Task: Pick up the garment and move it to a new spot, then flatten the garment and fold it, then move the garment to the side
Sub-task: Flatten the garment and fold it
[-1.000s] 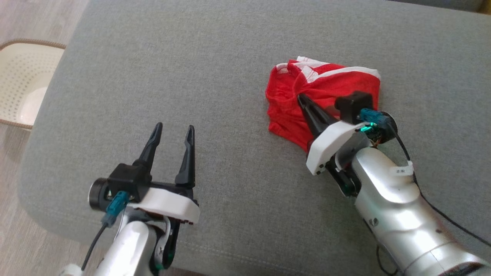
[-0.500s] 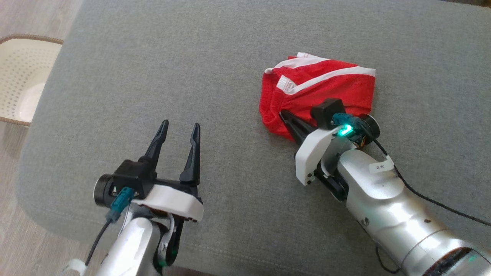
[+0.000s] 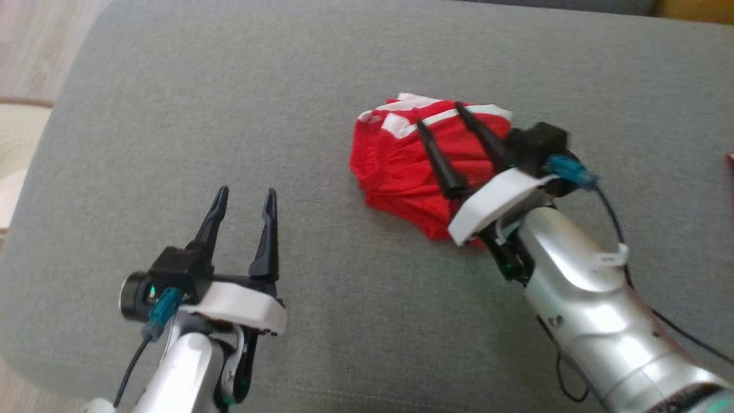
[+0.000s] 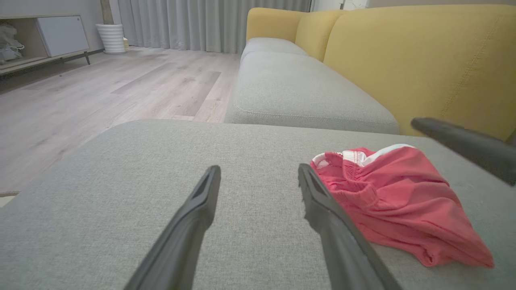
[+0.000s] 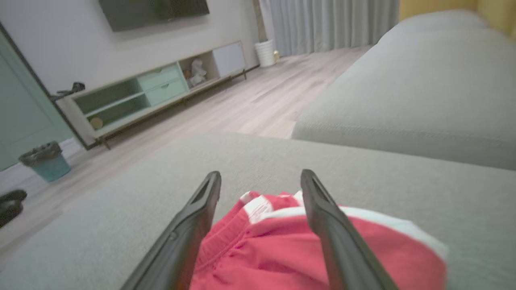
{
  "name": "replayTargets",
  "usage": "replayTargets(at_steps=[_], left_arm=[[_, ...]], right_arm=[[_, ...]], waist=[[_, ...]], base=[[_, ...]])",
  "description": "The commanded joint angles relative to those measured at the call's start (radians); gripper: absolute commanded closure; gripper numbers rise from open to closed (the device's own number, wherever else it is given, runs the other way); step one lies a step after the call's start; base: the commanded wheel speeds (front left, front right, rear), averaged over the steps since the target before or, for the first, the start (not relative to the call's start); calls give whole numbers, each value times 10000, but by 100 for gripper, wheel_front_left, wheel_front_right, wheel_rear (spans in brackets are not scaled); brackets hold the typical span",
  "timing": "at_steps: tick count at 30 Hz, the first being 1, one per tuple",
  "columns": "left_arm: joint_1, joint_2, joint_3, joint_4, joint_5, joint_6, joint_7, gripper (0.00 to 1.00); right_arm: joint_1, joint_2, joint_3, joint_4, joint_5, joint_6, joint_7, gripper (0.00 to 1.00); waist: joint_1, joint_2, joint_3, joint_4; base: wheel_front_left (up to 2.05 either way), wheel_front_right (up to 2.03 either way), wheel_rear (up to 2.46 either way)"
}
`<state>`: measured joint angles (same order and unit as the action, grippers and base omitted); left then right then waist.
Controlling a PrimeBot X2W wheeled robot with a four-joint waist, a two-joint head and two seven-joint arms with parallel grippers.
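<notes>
**Release of the garment.** The right gripper [image 3: 440, 115] stands with its fingers spread, poised over the garment [image 3: 401, 166]. It pinches nothing, and its tips lie above the white band on the garment's far side. In the right wrist view, both fingers of the right gripper [image 5: 261, 174] straddle the red cloth [image 5: 274, 249] without closing on it. The garment rests as a folded, slightly wrinkled bundle on the cushion [image 3: 229, 86], right of its middle and well in from every edge. The left gripper [image 3: 246, 192] hovers near the cushion's near edge, left of the middle, its fingers also spread and empty. It is well apart from the garment [image 4: 395, 193].

**Change.** A second ago, and again half a second ago, the right fingers were pressed together on the cloth. They have since opened and let it go. The left gripper has kept its spread pose. The whole head view has also shifted, which is camera motion, so any move of the bundle across the cushion cannot be judged.

**Meaning.** The relocation step appears complete. Flattening and folding appear to be done too.
</notes>
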<state>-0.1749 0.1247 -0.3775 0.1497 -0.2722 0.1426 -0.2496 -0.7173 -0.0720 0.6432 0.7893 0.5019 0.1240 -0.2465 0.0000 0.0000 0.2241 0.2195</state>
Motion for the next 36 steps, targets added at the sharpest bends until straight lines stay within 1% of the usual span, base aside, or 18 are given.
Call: replayTargets(at_steps=[1,4,8,9,13,16,20,24,30,36], left_arm=[[-27,274,421,-359,74,97,-121,0],[97,407,541,-386,30,164,-111,0],[336,574,655,-470,-39,243,-43,0],[336,574,655,-470,-39,243,-43,0],[670,742,760,-625,-91,368,77,0],[886,866,800,-758,-118,420,164,0],[1079,1033,837,-873,-149,443,282,0],[1366,1151,824,-1027,-163,513,441,0],[1891,1308,873,-1292,-269,635,647,0],[2334,1453,894,-1616,-271,821,858,0]], right_arm=[[480,64,-674,-746,-363,67,-132,0],[1266,-232,-2082,-1762,-1032,67,-146,0],[2670,-394,-3854,-3176,-1954,67,-63,0],[2670,-394,-3854,-3176,-1954,67,-63,0],[4112,-301,-5319,-4882,-2729,67,630,0],[5152,-177,-6026,-6184,-3170,67,1299,0],[6171,-7,-6357,-7519,-3441,67,2041,0],[6927,100,-6462,-8355,-3516,67,2532,0],[7753,176,-6577,-9047,-3539,67,3028,0],[8217,205,-6570,-9348,-3548,67,3297,0]], waist=[[0,0,-291,-354],[0,0,-526,-623],[0,0,-868,-973],[0,0,-868,-973],[0,0,-1139,-1294],[0,0,-1311,-1457],[0,0,-1546,-1622],[0,0,-1898,-1737],[0,0,-2377,-1811],[0,0,-2604,-1826]], base=[[0,0,0],[0,0,0],[0,0,0],[0,0,0],[0,0,0],[0,0,0],[0,0,0],[0,0,0],[0,0,0],[0,0,0]])
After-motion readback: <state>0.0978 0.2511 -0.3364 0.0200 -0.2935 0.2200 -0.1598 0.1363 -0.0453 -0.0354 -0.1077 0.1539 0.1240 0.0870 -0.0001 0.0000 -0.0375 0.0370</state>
